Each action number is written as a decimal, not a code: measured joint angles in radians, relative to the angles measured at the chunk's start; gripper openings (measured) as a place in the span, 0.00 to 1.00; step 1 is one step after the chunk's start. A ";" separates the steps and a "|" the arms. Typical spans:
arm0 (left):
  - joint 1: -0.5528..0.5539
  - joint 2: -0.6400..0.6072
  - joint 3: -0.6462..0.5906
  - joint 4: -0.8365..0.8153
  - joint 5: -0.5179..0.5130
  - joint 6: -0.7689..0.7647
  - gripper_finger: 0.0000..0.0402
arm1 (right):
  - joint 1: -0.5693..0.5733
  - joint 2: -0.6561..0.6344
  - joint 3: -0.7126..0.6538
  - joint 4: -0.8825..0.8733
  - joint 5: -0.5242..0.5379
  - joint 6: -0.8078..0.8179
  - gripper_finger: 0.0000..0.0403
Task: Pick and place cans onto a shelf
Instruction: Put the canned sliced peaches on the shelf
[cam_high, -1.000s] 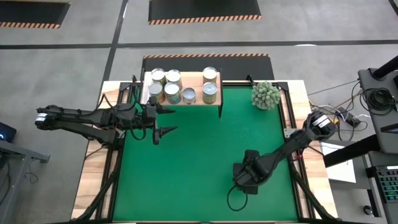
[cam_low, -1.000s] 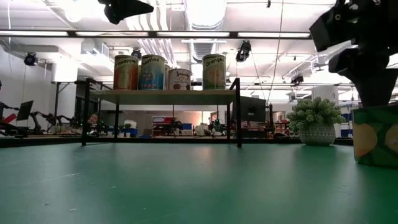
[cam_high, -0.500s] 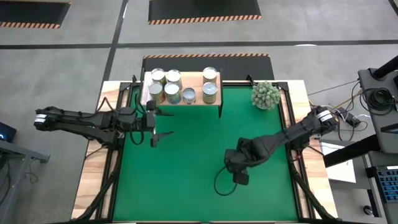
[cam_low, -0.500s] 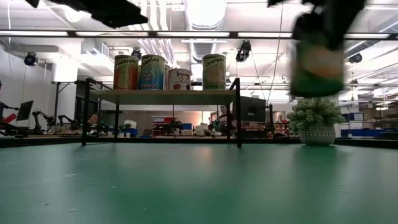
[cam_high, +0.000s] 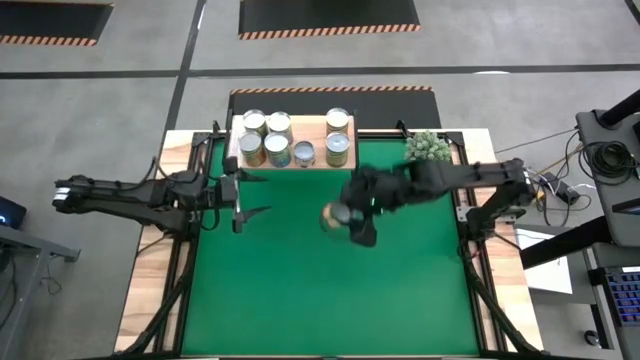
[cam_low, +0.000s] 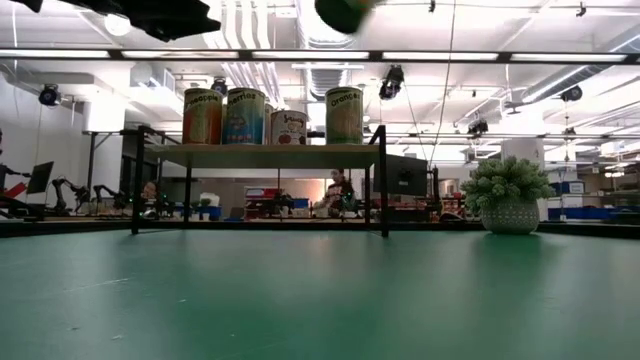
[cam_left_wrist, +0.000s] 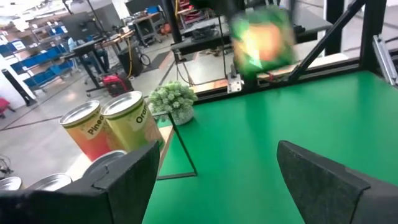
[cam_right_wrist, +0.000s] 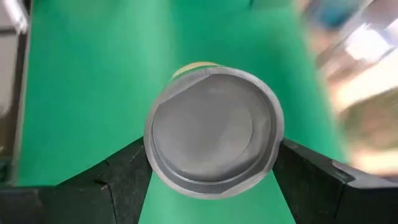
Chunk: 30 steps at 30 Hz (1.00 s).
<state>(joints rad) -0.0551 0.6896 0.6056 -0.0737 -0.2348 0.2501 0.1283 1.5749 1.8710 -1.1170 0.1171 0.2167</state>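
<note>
Cans: seven stand on the shelf (cam_high: 312, 129); right tool (cam_high: 343, 217) grips an eighth can (cam_right_wrist: 214, 132) mid-air near it, unplaced; left tool (cam_high: 243, 195) waits open, empty.

We see two dark, slim jointed arms, the left arm (cam_high: 130, 192) with a pale band near its base.

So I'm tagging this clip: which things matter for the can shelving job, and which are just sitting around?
Part of the job:
- green-labelled can, held in the right claw above the mat
- cans on the shelf
- shelf
- left claw, open, waiting beside the shelf

Just sitting around:
- ball plant
- green mat
</note>
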 joint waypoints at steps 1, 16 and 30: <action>0.000 -0.003 0.000 0.000 0.000 -0.003 0.76 | -0.018 0.007 0.038 0.003 0.013 -0.037 0.71; 0.000 -0.002 0.000 -0.002 -0.002 -0.023 0.76 | -0.235 0.234 0.469 0.037 0.014 -0.482 0.70; 0.000 0.005 0.000 -0.001 -0.002 -0.028 0.76 | -0.465 0.366 0.476 0.288 0.016 -0.569 0.71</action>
<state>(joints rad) -0.0554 0.6949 0.6056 -0.0751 -0.2372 0.2218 -0.3368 1.9409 2.3470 -0.8289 0.1330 -0.3523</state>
